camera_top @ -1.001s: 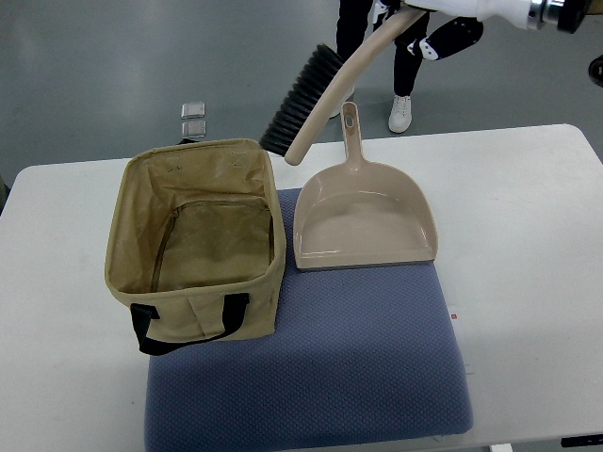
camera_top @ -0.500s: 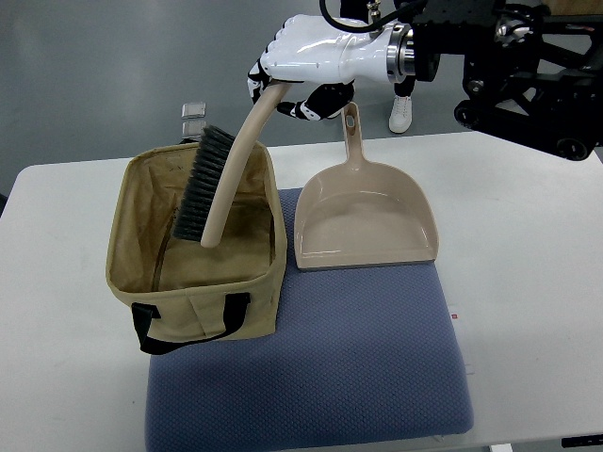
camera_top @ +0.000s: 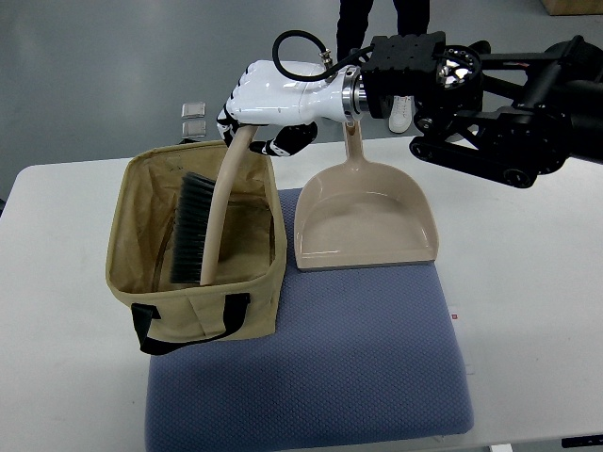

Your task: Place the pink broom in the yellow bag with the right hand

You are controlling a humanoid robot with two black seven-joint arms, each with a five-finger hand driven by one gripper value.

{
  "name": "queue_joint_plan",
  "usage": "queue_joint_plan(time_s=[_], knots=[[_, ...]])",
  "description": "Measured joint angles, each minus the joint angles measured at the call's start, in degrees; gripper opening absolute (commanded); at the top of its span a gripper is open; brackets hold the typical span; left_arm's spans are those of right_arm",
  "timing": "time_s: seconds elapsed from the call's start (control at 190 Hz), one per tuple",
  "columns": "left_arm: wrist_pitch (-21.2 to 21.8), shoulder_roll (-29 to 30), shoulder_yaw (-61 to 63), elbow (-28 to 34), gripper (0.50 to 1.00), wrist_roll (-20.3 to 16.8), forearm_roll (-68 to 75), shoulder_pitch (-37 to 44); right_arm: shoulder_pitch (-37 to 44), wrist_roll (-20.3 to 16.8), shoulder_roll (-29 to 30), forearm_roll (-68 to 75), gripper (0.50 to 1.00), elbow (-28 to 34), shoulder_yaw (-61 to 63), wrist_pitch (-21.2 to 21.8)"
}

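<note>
Lowering the pink broom (camera_top: pixel 209 217) is the step in hand: the right hand (camera_top: pixel 273 94), at upper centre, has its fingers (camera_top: pixel 283 143) curled round the handle, bristles already inside the yellow bag (camera_top: pixel 198 231). Release only once it rests on the bottom.

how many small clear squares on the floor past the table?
2: two small clear squares, one farther from the table, one right below it in the picture, just beyond the table edge behind the yellow bag. Others may be hidden by the bag.
</note>
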Motion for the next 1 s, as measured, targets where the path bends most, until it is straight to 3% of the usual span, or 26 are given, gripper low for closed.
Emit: queue_joint_plan(time_s=[0.147,0.427,0.606,0.848,1.001], knots=[[0.0,0.0,0.0,0.0,1.0,0.0,0.0,0.0,-0.51,0.36,-0.24,0.38,0.817,-0.01,0.13,-0.12],[0.0,0.0,0.01,0.0,1.0,0.0,0.0,-0.01,-2.4,0.54,-2.51,1.07,0.819,-0.03,5.86,1.29],[0.0,0.0,0.01,0.0,1.0,0.0,0.0,-0.01,-8.8,0.26,-5.66,3.37,0.819,-0.08,19.43,8.9],[0.0,0.0,0.01,0.0,1.0,0.0,0.0,-0.01,-25.22,-0.27,-7.06,8.97,0.817,-0.11,44.95,20.83],[0.0,0.0,0.01,0.0,1.0,0.0,0.0,0.0,-34.17,-0.94,-5.19,13.41,0.819,-1.48,56.51,23.81]])
